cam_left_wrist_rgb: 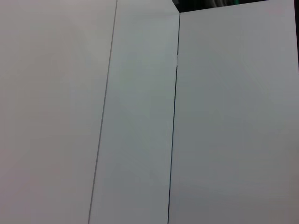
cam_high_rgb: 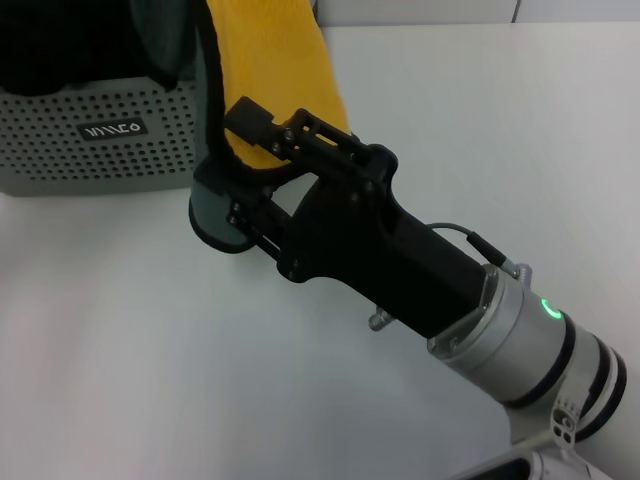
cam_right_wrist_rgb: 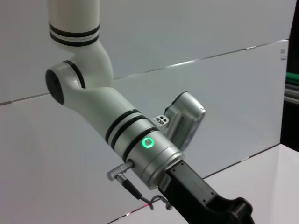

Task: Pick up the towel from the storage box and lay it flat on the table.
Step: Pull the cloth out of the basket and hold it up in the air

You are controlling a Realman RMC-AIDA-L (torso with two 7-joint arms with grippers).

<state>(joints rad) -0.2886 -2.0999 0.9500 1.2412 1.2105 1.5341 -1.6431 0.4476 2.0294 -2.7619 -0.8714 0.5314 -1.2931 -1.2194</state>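
In the head view my right gripper (cam_high_rgb: 262, 140) is raised in front of the storage box (cam_high_rgb: 100, 150) and is open around the towel (cam_high_rgb: 275, 60). The towel hangs between the fingers with its yellow face showing. A dark teal rounded corner with black edging (cam_high_rgb: 213, 222) droops beside the gripper, over the table (cam_high_rgb: 150, 350). The towel's far end runs towards the box and out of the top of the view. The left gripper is out of view. The left wrist view shows only white wall panels.
The storage box stands at the table's far left, with its black label (cam_high_rgb: 113, 129) facing me and dark fabric (cam_high_rgb: 50, 45) inside. The right wrist view shows a white arm with a green ring light (cam_right_wrist_rgb: 148, 143) and a black gripper body, no fingers.
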